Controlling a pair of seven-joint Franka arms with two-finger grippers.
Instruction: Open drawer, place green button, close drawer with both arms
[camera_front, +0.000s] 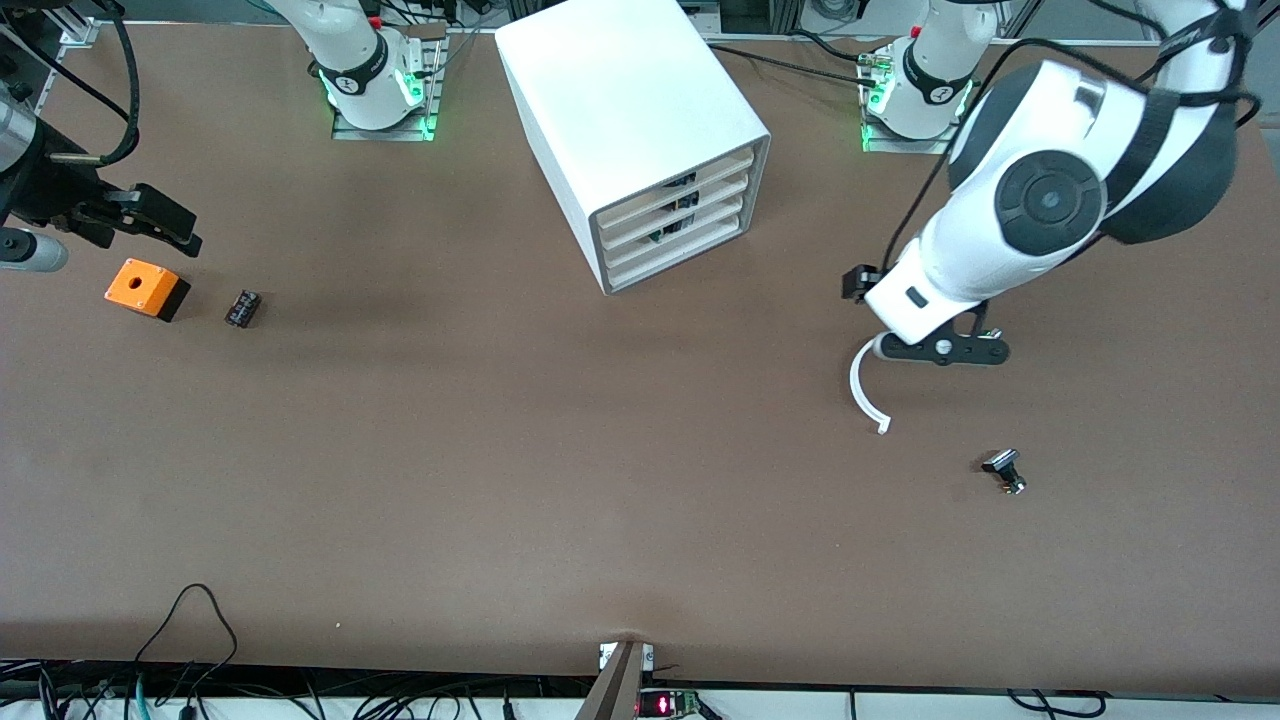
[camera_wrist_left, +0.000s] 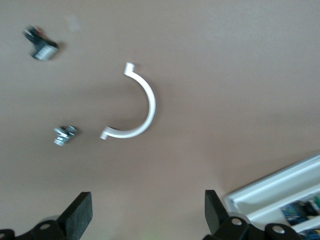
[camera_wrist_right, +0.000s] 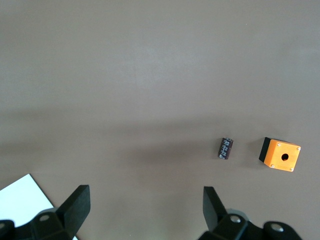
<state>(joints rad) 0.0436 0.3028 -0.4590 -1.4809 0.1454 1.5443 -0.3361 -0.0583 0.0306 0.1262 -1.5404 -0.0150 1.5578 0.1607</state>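
The white cabinet (camera_front: 620, 90) stands midway between the arms' bases. Its lowest drawer (camera_front: 680, 254) sits flush with the three above it. No green-capped button shows clearly in any view. My left gripper (camera_front: 942, 348) hangs open and empty over the table toward the left arm's end, beside a white curved strip (camera_front: 862, 392). In the left wrist view the gripper (camera_wrist_left: 147, 215) is open over bare table, with the strip (camera_wrist_left: 145, 107) and the drawer fronts (camera_wrist_left: 272, 192) in sight. My right gripper (camera_front: 160, 225) is open and empty above the orange box (camera_front: 145, 288); its wrist view shows it open (camera_wrist_right: 145, 207).
A small black part (camera_front: 243, 307) lies beside the orange box; both show in the right wrist view (camera_wrist_right: 226, 148), (camera_wrist_right: 281, 155). A silver-capped part (camera_front: 1003, 470) lies nearer the front camera than the left gripper. The left wrist view shows two such parts (camera_wrist_left: 40, 44), (camera_wrist_left: 64, 135).
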